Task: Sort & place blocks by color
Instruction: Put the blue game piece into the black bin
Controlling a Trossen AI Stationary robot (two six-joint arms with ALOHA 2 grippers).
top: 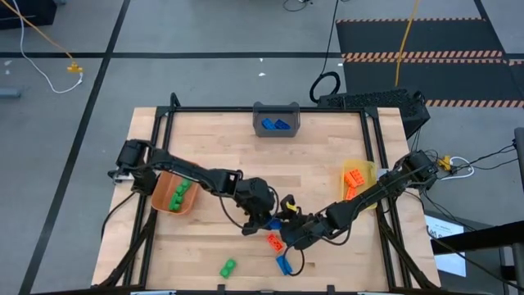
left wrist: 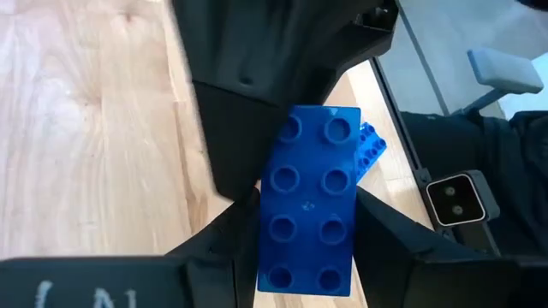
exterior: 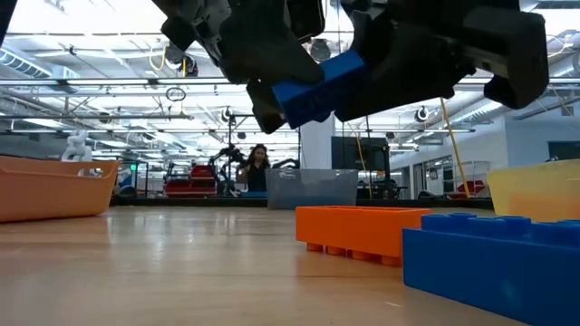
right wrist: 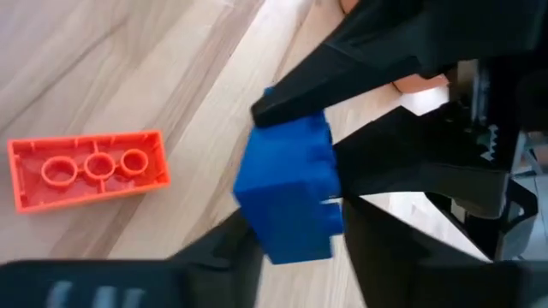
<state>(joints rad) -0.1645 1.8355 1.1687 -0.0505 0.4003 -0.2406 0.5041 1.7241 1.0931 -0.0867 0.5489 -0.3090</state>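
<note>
Both arms met over the near middle of the wooden table, a blue brick caught between them above the boards. The left gripper had its fingers closed on the brick's sides. The right gripper pressed in at one end, though whether it truly gripped I couldn't tell.

Sorting looked well along: green blocks lay in the orange bin, orange ones in the yellow bin, blue ones in the grey bin. Left loose were a green block, an orange brick lying studs down, and another blue brick.

Beyond the table stretched a bright workshop, with a person far back.
</note>
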